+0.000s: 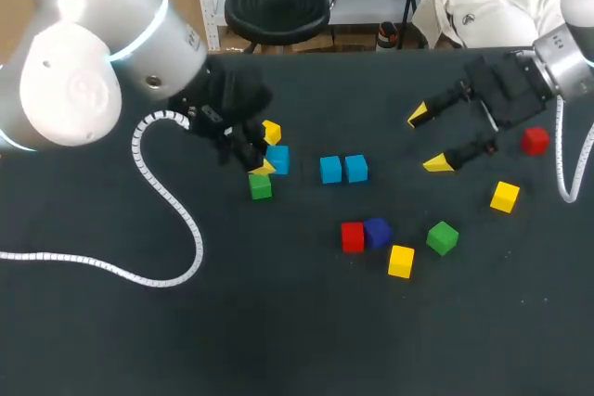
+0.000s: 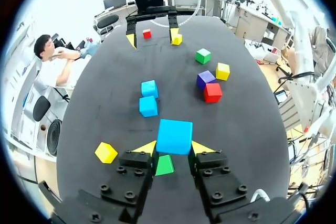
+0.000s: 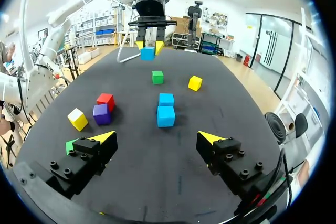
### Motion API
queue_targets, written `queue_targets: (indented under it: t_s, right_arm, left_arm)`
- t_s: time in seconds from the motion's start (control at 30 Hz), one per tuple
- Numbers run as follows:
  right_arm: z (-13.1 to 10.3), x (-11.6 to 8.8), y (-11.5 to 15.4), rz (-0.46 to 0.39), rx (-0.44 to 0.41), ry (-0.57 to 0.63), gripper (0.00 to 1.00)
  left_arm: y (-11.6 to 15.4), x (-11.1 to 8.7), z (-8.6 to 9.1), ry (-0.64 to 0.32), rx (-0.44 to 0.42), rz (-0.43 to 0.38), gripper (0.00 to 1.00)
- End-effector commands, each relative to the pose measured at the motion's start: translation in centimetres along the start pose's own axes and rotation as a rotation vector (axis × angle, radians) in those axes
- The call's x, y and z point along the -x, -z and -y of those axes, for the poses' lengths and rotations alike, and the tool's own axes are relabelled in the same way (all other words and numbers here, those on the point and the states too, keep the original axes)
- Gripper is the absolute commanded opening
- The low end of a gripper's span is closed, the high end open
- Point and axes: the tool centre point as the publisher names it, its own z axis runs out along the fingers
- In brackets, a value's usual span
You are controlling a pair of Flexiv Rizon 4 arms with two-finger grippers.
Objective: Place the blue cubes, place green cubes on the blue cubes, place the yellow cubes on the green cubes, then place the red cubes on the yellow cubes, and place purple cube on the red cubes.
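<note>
Dark table, left gripper pinching blue cube, green cube just beneath, right gripper spread wide near red cube, pair of blue cubes close together mid-table

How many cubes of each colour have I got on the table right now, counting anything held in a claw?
Blue cubes: 3, one of them gripped in the left claw
Green cubes: 2
Yellow cubes: 3
Red cubes: 2
Purple cube: 1
Total: 11 cubes
</note>
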Motion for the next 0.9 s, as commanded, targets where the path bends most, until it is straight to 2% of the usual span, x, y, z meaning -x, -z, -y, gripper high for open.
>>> queue_targets:
  t_s: [0.03, 0.27, 0.3, 0.43, 0.53, 0.7, 0.9]
  right_arm:
    - [0.0, 0.0, 0.0, 0.001, -0.001, 0.001, 1.0]
    - [0.0, 0.0, 0.0, 0.001, -0.001, 0.001, 1.0]
    - [0.0, 0.0, 0.0, 0.001, -0.001, 0.001, 1.0]
    - [0.0, 0.0, 0.0, 0.001, -0.001, 0.001, 1.0]
    - [0.0, 0.0, 0.0, 0.001, -0.001, 0.001, 1.0]
    - [0.0, 0.0, 0.0, 0.001, -0.001, 0.001, 1.0]
    - [0.0, 0.0, 0.0, 0.001, -0.001, 0.001, 1.0]
  left_arm:
    - [0.0, 0.0, -0.2, 0.0, -0.004, -0.002, 0.0]
    - [0.0, 0.0, -0.2, 0.0, -0.004, -0.002, 0.0]
    - [-0.5, 0.1, 0.1, 0.011, -0.024, -0.008, 0.0]
    - [-2.2, -0.5, 0.7, 0.13, -0.06, -0.085, 0.0]
    - [-2.8, -1.2, 1.0, 0.198, -0.051, -0.099, 0.0]
    - [-2.7, -1.5, 1.3, 0.246, -0.053, -0.066, 0.0]
    - [-2.3, -0.1, 1.8, 0.248, -0.038, -0.046, 0.0]
